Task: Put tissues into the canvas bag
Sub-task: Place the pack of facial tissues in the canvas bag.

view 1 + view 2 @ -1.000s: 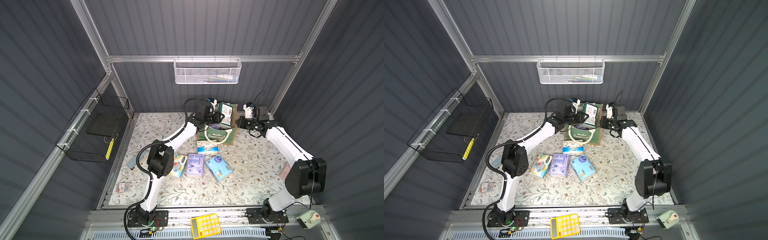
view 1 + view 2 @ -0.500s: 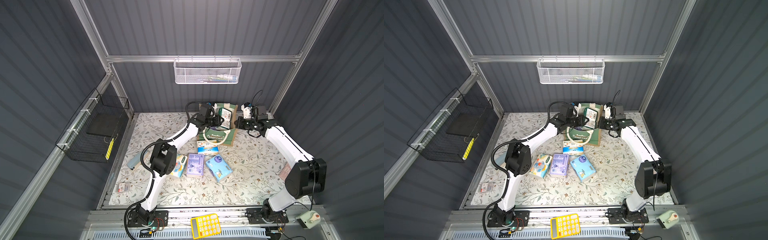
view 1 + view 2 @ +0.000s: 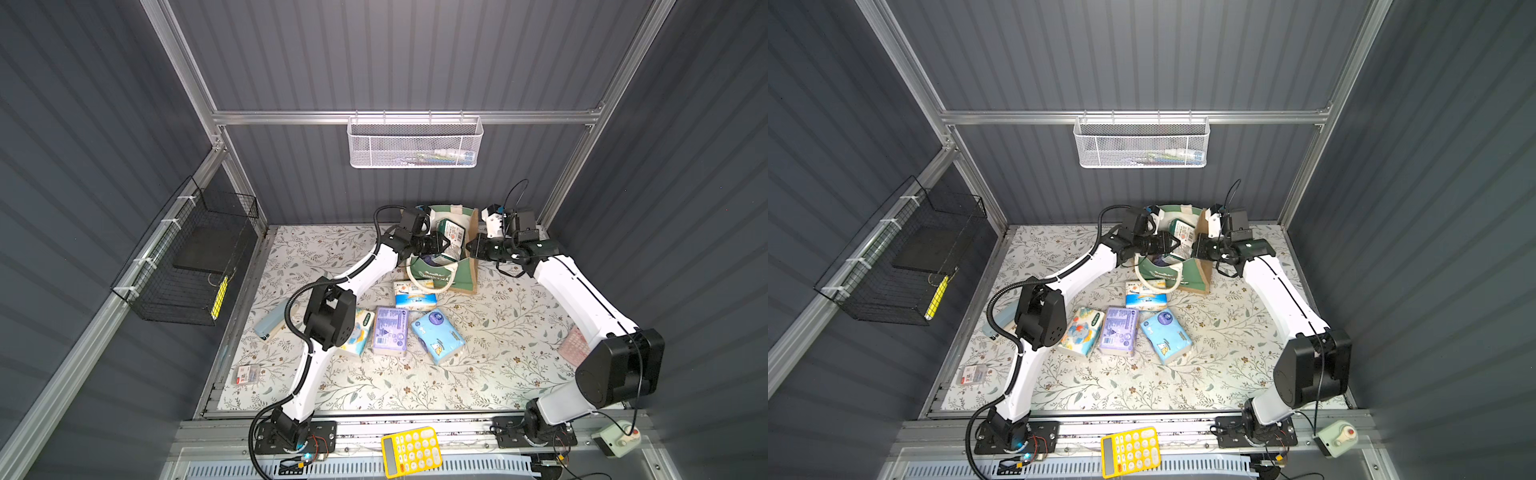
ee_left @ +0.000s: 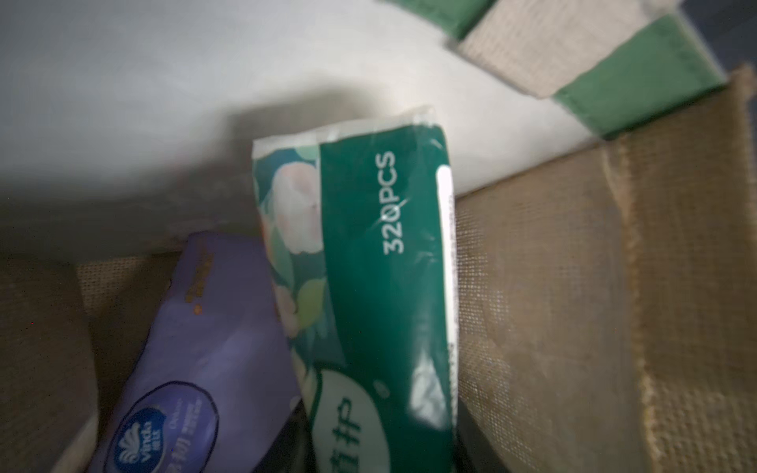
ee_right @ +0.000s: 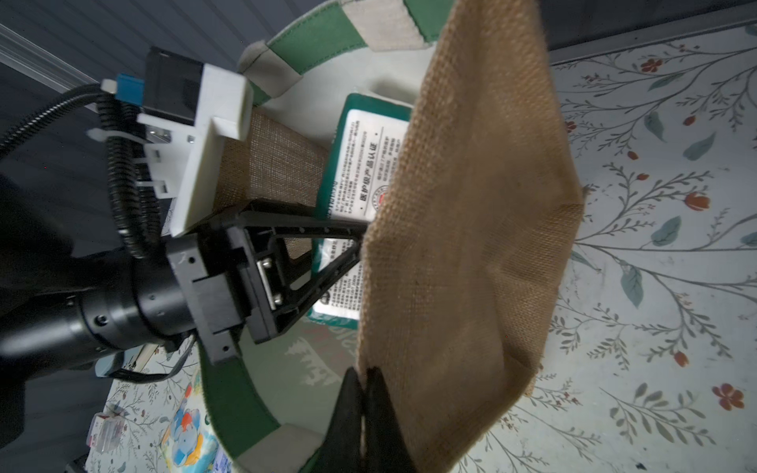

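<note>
The canvas bag (image 3: pixel 465 279) stands open at the back of the table, also in the other top view (image 3: pixel 1192 279). My left gripper (image 3: pixel 440 245) reaches into it, its fingers (image 5: pixel 303 223) on both sides of a dark green tissue pack (image 4: pixel 368 266), which leans against the jute wall (image 4: pixel 573 286). A purple pack (image 4: pixel 205 348) lies beside it in the bag. My right gripper (image 5: pixel 364 381) is shut on the rim of the jute side (image 5: pixel 471 245). In front of the bag lie a white-blue-orange pack (image 3: pixel 415 293), a lavender pack (image 3: pixel 390 330), a light blue pack (image 3: pixel 438 336) and a cartoon pack (image 3: pixel 358 337).
A yellow calculator (image 3: pixel 411 451) rests on the front rail and a pink one (image 3: pixel 573 345) by the right arm. A white mesh basket (image 3: pixel 415 143) hangs on the back wall, a black wire basket (image 3: pixel 187 257) on the left wall. A grey stapler-like thing (image 3: pixel 272 322) lies at the left.
My left gripper has carried the dark green pack from above the bag's mouth down into the bag. My right gripper has closed on the bag's jute side.
</note>
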